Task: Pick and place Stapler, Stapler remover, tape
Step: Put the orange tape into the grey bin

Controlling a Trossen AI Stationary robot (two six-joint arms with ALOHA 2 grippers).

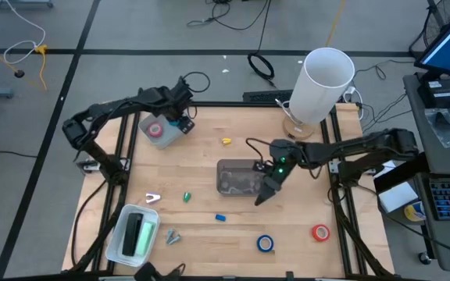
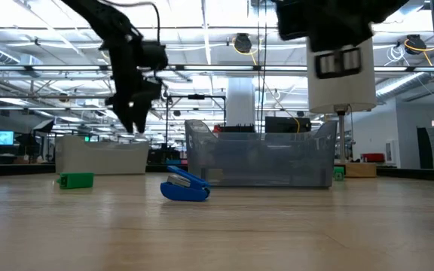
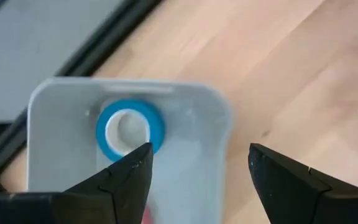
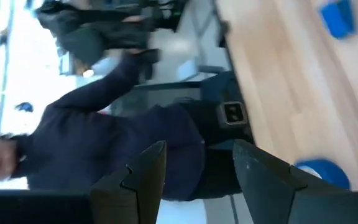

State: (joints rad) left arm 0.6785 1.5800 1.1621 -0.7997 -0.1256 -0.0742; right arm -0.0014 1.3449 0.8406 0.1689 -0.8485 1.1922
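My left gripper [image 3: 197,168] is open and hangs above a small grey tray [image 3: 48,155] near the table's far left corner. A blue tape roll [image 3: 129,127] lies flat in that tray, and a pinkish red roll [image 1: 156,131] shows there in the high view. My right gripper [image 1: 261,200] is open and slants down by the near right corner of a clear bin [image 1: 239,178] at mid-table, touching nothing. Another blue roll [image 1: 266,243] and a red roll [image 1: 320,232] lie flat near the table's near edge. A small blue stapler lies in front of the clear bin.
A white tray [image 1: 133,234] with a green and black item sits at the near left corner. Small green [image 1: 186,197], yellow [image 1: 226,141] and metal [image 1: 153,198] pieces lie scattered. A white cylinder [image 1: 323,84] stands at the far right. A person in a dark sleeve [image 4: 104,143] is off the table's near side.
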